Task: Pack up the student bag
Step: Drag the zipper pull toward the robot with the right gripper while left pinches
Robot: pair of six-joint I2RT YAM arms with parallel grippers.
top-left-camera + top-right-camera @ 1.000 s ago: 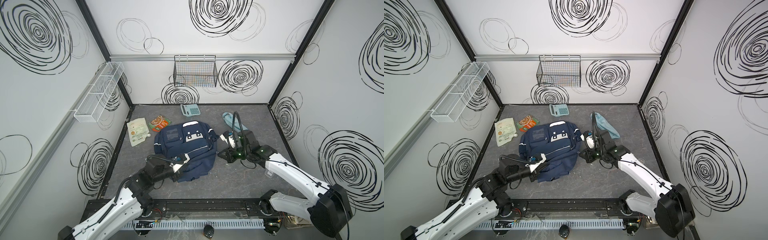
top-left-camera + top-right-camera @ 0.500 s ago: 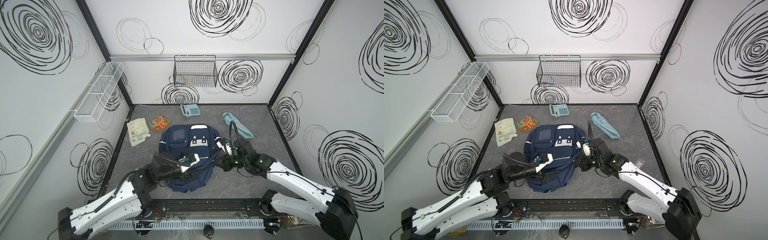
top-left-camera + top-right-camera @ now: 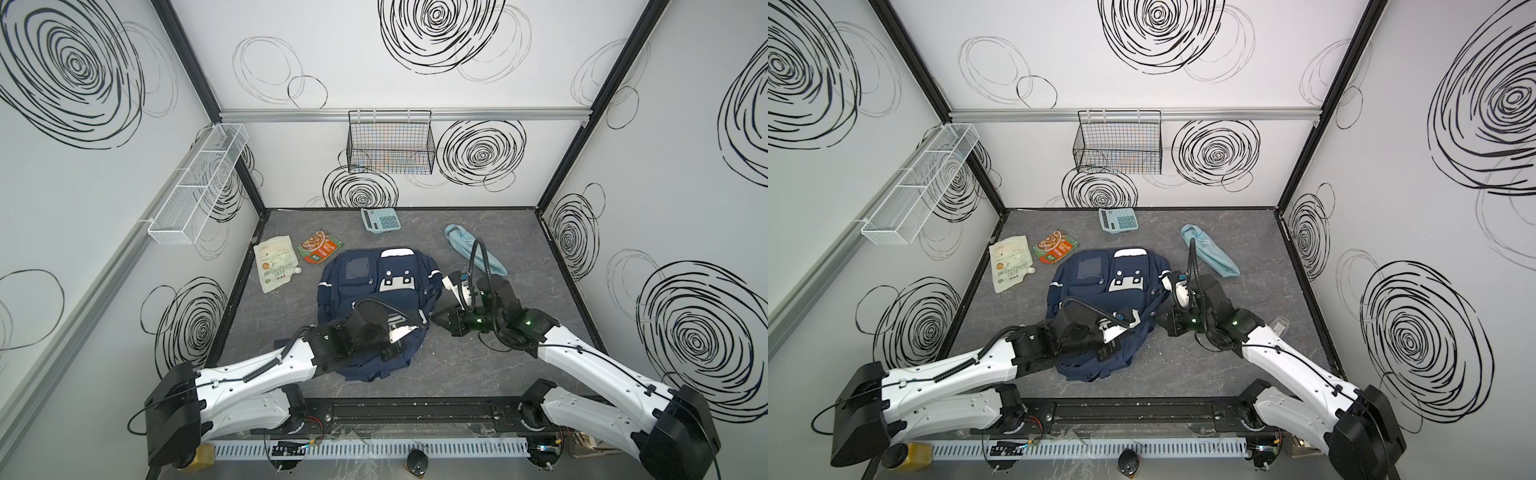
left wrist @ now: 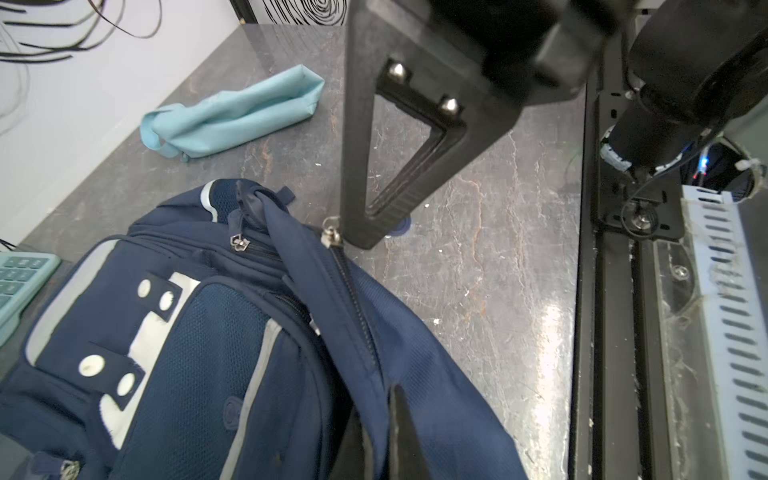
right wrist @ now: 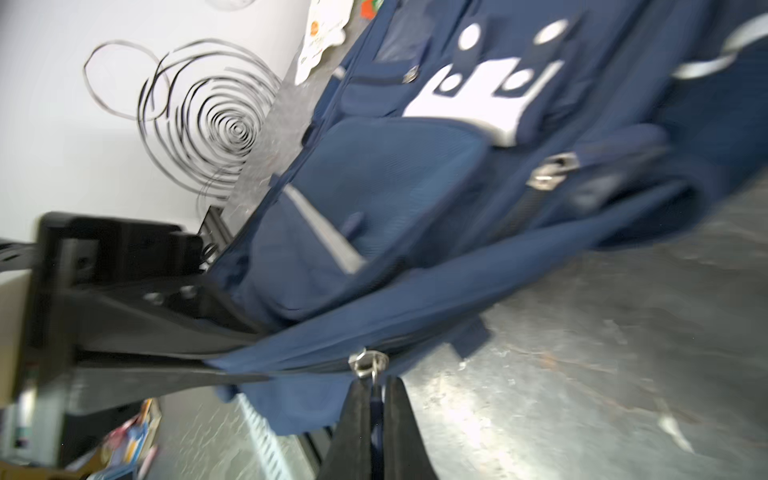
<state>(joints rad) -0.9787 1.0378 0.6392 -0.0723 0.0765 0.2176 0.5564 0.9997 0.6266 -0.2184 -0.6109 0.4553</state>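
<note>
Your bag [image 3: 365, 286] lies face up in the middle of the grey counter [image 3: 457, 365], its white face patch showing in both top views and its near end bunched under your left arm. Your left tool [image 3: 417, 326] is clenched on a fold of navy fabric along the bag's near right edge; the left wrist view shows that cloth pinched between the black fingers [image 4: 401, 432]. Your right tool [image 5: 376, 390] is clamped on the zip pull [image 5: 370, 363] at the same edge, and the fabric stretches taut between the two tools, raised off the counter. The zip track beside the pull runs back toward the left tool. Both tools sit close together at the bag's right side, just apart. The right wrist picture is blurred, so finer detail of the zip cannot be read. Beyond the bag, a light blue umbrella [image 3: 473, 249] lies to the right, near your right arm but clear of the bag. A teal calculator [image 3: 380, 219] rests by the back wall. An orange packet [image 3: 319, 247] sits just beside the bag's far left corner, and a white pouch [image 3: 276, 266] lies to its left, against the counter's edge.
</note>
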